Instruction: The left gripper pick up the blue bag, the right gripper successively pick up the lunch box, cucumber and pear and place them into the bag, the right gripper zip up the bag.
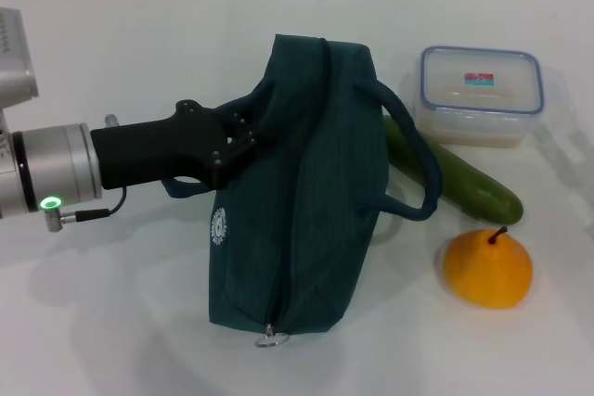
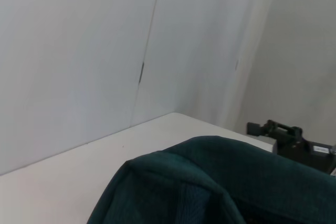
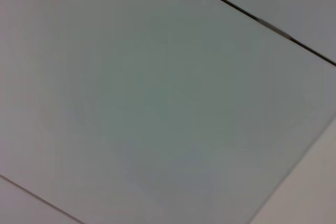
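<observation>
The table [image 1: 121, 322] is white and wide. On it sits the blue bag [image 1: 306, 192], in the middle, with one end near the front edge. Its zip runs along the top, and a silver ring [image 1: 270, 337] hangs at the near end. A small round white logo [image 1: 219, 226] shows on its left side.

The left gripper [image 1: 243, 139] comes in from the left on a black arm with a silver wrist and a green light. Its fingers are closed on the cloth of the bag's left side. The left wrist view shows the bag [image 2: 220, 187] up close and, past it, a black claw [image 2: 283, 132] by the far wall.

The cucumber [image 1: 464, 181] lies to the right of the bag, slanting, with one end tucked behind the bag's right handle [image 1: 418, 159]. The lunch box [image 1: 480, 92] sits just behind the cucumber, lid on. The pear [image 1: 488, 267] stands in front of the cucumber, near its right end, stem up.

The right wrist view shows only a plain wall.
</observation>
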Controlling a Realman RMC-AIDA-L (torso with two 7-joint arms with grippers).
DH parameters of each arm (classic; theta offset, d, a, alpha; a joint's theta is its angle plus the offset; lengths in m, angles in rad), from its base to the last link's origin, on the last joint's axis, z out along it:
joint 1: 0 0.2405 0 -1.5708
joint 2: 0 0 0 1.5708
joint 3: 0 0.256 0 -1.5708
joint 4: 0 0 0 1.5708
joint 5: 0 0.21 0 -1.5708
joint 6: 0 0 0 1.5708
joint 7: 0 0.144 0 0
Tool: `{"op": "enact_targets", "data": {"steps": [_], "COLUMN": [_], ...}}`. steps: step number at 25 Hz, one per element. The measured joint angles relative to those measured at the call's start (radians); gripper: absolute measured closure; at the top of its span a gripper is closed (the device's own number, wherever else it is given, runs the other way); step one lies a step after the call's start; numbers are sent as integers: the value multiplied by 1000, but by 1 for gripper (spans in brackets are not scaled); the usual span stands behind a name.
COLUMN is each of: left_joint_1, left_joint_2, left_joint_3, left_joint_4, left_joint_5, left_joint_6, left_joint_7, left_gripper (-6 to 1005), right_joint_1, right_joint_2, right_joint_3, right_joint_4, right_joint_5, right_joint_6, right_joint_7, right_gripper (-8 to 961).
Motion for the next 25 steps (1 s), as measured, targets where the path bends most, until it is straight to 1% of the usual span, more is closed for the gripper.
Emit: {"op": "enact_targets", "data": {"steps": [7,11,13,17,25], "left_joint_1": [-3,-5,-5,-5,1], "left_joint_2": [-1,-2,-3,-5,-5], "left_joint_3": [0,0,0,0,0], "left_joint_4": [1,1,1,-2,0], "left_joint_5": [1,1,1,-3,-15], "left_joint_6": [2,2,2,2,2], "left_joint_7": [27,36,42,65,89], "left_gripper": [964,964,964,964,963], "right_joint_1": [44,74,78,89,114], "right_joint_2": [0,0,0,0,0], "right_joint_3": [0,-2,0,2,0], "right_joint_4": [-13,-13,-13,-15,-21], "right_joint_5": [-51,-71,-80,-94,-95], "right_joint_6": [105,153,165,194,210], "right_joint_7": [85,123,138,175,232], "right_gripper": [190,229,248,248,247]}}
